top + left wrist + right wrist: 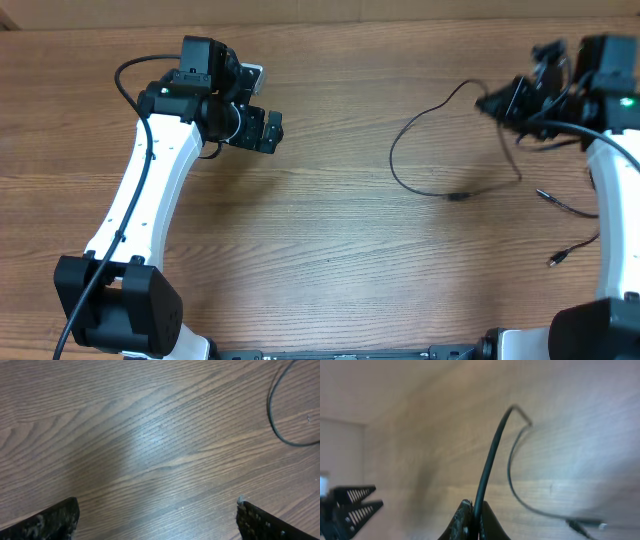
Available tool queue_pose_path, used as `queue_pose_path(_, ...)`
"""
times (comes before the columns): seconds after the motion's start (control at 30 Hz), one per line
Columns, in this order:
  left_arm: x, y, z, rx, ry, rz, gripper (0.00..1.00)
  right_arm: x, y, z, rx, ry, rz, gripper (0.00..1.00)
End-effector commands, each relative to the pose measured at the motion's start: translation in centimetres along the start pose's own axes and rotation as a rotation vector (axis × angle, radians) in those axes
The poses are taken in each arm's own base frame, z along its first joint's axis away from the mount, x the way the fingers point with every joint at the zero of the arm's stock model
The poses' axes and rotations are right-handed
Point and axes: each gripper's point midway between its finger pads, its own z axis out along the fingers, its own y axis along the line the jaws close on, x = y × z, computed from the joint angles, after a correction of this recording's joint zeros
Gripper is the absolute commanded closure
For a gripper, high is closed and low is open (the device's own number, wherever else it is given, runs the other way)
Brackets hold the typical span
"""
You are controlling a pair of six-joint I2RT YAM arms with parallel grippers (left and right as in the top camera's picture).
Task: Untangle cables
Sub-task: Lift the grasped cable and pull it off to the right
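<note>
One thin black cable [392, 155] runs from my right gripper [492, 100] at the far right, loops left over the wooden table [320, 230] and ends in a small plug [456, 196]. In the right wrist view the gripper [475, 507] is shut on this cable [492, 455], which rises from between the fingers, bends and curves back down to the plug [576, 525]. A second thin cable [565, 207] lies near the right edge with a plug tip [553, 260]. My left gripper [268, 130] hovers open far to the left, with nothing between its fingers [260, 522]; a cable loop [272, 420] shows at its view's top right.
The white left arm [140, 190] stretches from the front left to the back of the table. The right arm's base [600, 330] sits at the front right. Thicker black arm wires hang round the right wrist [560, 110].
</note>
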Motion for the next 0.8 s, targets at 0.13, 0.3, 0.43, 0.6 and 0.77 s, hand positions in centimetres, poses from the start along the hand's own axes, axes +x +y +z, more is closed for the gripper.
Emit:
queue_pose_path(0.13,-0.2,0.0,-0.8,-0.005,-0.020,-0.016,0.01,-8.2,4.1,-8.8,0.133,-0.358,-0.127,0.96)
queue_pose_path(0.3,-0.2,0.0,-0.8,-0.004,-0.020,-0.015,0.00,-11.9,4.0,-14.1,0.258,-0.562,-0.146,0.96)
queue_pose_path(0.43,-0.2,0.0,-0.8,-0.004,-0.020,-0.015,0.00,-13.8,1.9,-15.5,0.324,-0.622,-0.120,0.96)
queue_pose_path(0.6,-0.2,0.0,-0.8,-0.004,-0.020,-0.015,0.00,-16.8,-3.7,-15.5,0.406,-0.630,-0.036,0.96)
queue_pose_path(0.77,-0.2,0.0,-0.8,-0.004,-0.020,-0.015,0.00,-19.1,-11.2,-16.8,0.624,-0.676,0.071,0.96)
